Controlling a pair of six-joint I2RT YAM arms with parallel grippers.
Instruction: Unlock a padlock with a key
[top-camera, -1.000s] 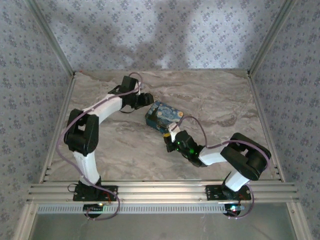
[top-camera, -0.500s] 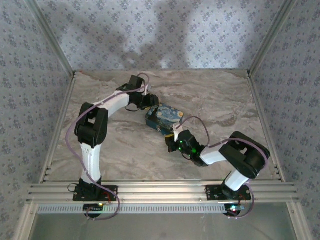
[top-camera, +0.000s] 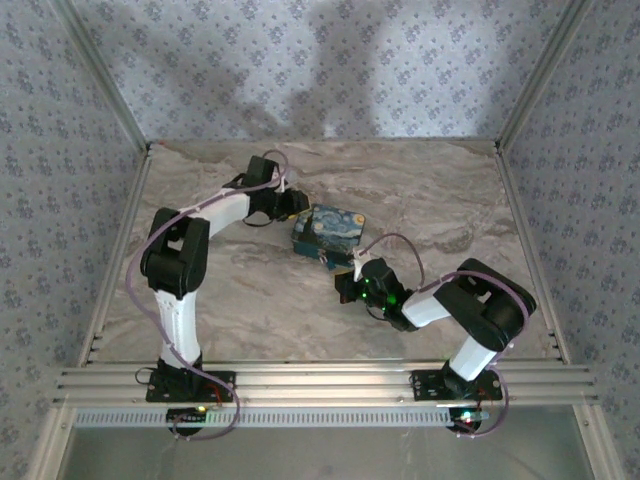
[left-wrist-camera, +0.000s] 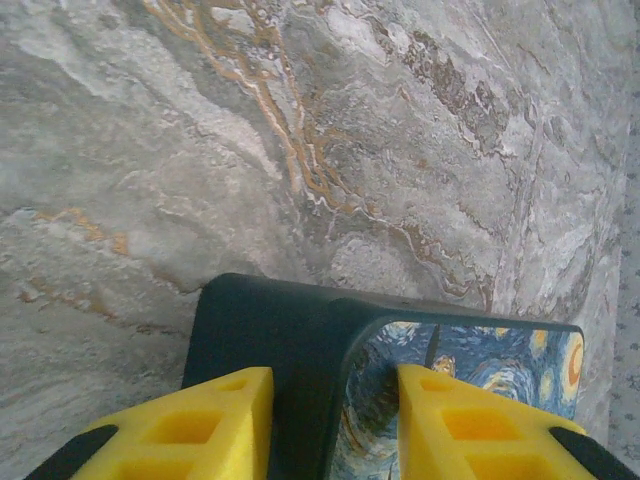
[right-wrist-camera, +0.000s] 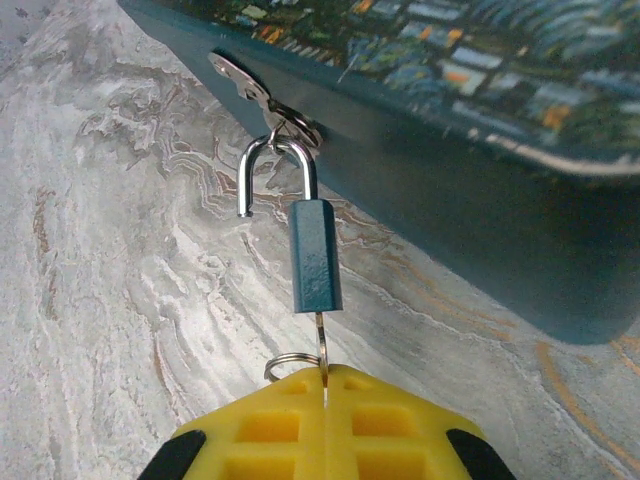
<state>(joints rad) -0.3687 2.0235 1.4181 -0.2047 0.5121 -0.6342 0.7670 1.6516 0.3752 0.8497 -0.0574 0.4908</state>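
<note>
Your right gripper (right-wrist-camera: 325, 385) has its pads pressed together on the key (right-wrist-camera: 322, 345), which is seated in the padlock (right-wrist-camera: 315, 255). The padlock hangs, one shackle leg free, from the hasp (right-wrist-camera: 240, 78) on the box's (right-wrist-camera: 480, 170) 5 o'clock side. The wrist view gives that detail; overhead it is a speck. At 10 o'clock, your left gripper (left-wrist-camera: 330, 400) straddles the box corner; whether it pinches cannot be told. It has closed in on the box since a second ago.

A grey-and-tan marble-patterned tabletop (top-camera: 440, 190) spans the middle of the overhead frame. Resting flat on it, just left of centre, is a blue rectangular starry-night-print box (top-camera: 328, 230), turned diagonally.
</note>
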